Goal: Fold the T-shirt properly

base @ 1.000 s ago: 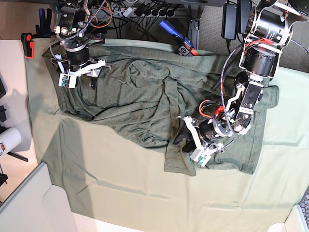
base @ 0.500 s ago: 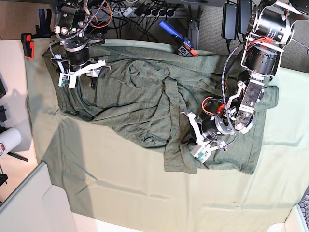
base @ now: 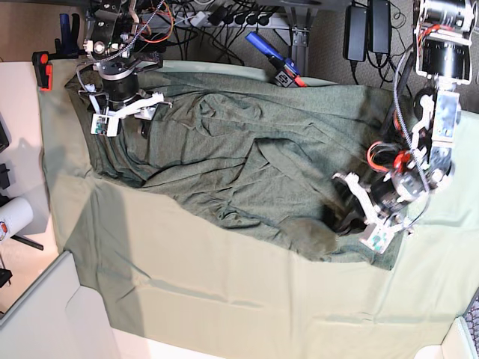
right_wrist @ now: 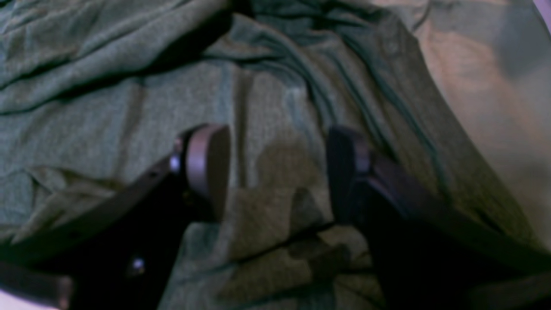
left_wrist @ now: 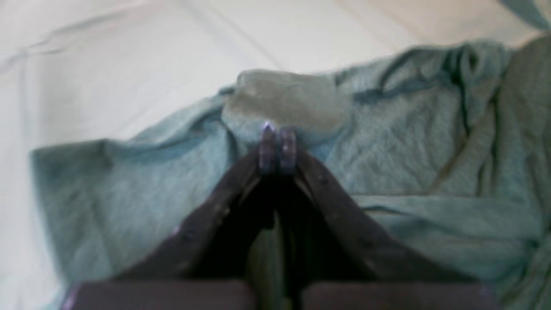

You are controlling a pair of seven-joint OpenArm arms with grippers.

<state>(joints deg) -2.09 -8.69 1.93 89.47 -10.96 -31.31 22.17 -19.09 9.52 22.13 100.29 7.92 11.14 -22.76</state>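
The dark olive T-shirt (base: 239, 157) lies wrinkled across the back half of the pale green tablecloth (base: 224, 299). At its right side, my left gripper (base: 338, 218) is shut on a bunched fold of the shirt near the hem. The left wrist view shows the gripper (left_wrist: 277, 148) with its tips pressed together and T-shirt (left_wrist: 409, 142) cloth bulging just past them. My right gripper (base: 133, 123) hovers open over the shirt's far left part. In the right wrist view it (right_wrist: 275, 163) stands wide apart over wrinkled T-shirt (right_wrist: 129, 107) fabric, holding nothing.
Cables, power bricks (base: 367, 30) and a blue-handled tool (base: 273, 56) crowd the back edge. A red clamp (base: 43, 67) grips the table's far left corner, and a white roll (base: 13, 217) sits off the left side. Bare tablecloth (left_wrist: 129, 64) spreads in front of the shirt.
My left gripper has shut on the shirt's fold and moved right, dragging the lower flap out toward the right. The right arm has not moved.
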